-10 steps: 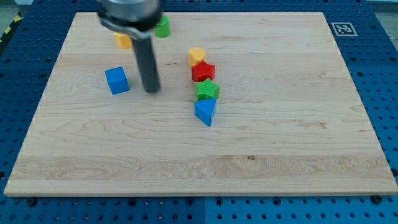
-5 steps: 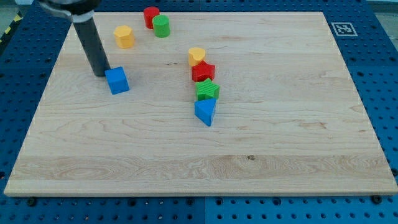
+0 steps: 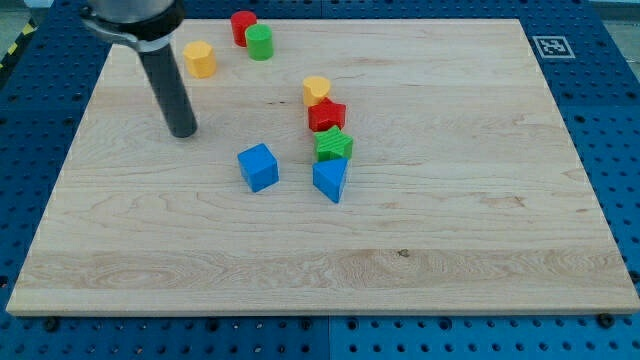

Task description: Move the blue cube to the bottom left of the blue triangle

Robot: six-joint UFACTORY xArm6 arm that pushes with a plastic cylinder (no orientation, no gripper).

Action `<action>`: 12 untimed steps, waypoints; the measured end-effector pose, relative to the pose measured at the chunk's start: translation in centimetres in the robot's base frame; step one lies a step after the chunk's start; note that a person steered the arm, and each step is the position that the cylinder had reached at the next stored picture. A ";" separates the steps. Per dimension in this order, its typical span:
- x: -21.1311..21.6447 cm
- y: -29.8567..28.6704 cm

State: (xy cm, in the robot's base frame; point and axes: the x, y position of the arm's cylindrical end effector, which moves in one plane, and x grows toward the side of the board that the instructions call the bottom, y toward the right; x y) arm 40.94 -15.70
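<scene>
The blue cube (image 3: 259, 167) sits on the wooden board (image 3: 450, 220), a short way to the left of the blue triangle (image 3: 331, 180), at about the same height in the view. My tip (image 3: 183, 132) rests on the board up and to the left of the blue cube, well apart from it. The rod rises from the tip toward the view's top left.
A green star (image 3: 334, 146), a red star (image 3: 326, 115) and a yellow heart (image 3: 317, 90) line up above the blue triangle. A yellow block (image 3: 199, 59), a red cylinder (image 3: 243, 26) and a green cylinder (image 3: 260, 42) stand near the top edge.
The blue cube has slid right and down, from the left part of the board to just left of the blue triangle. My tip moved slightly right and down.
</scene>
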 end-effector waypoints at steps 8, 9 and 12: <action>9.8 8.3; 10.7 10.0; 14.1 10.3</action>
State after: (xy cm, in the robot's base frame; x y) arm 55.01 -5.38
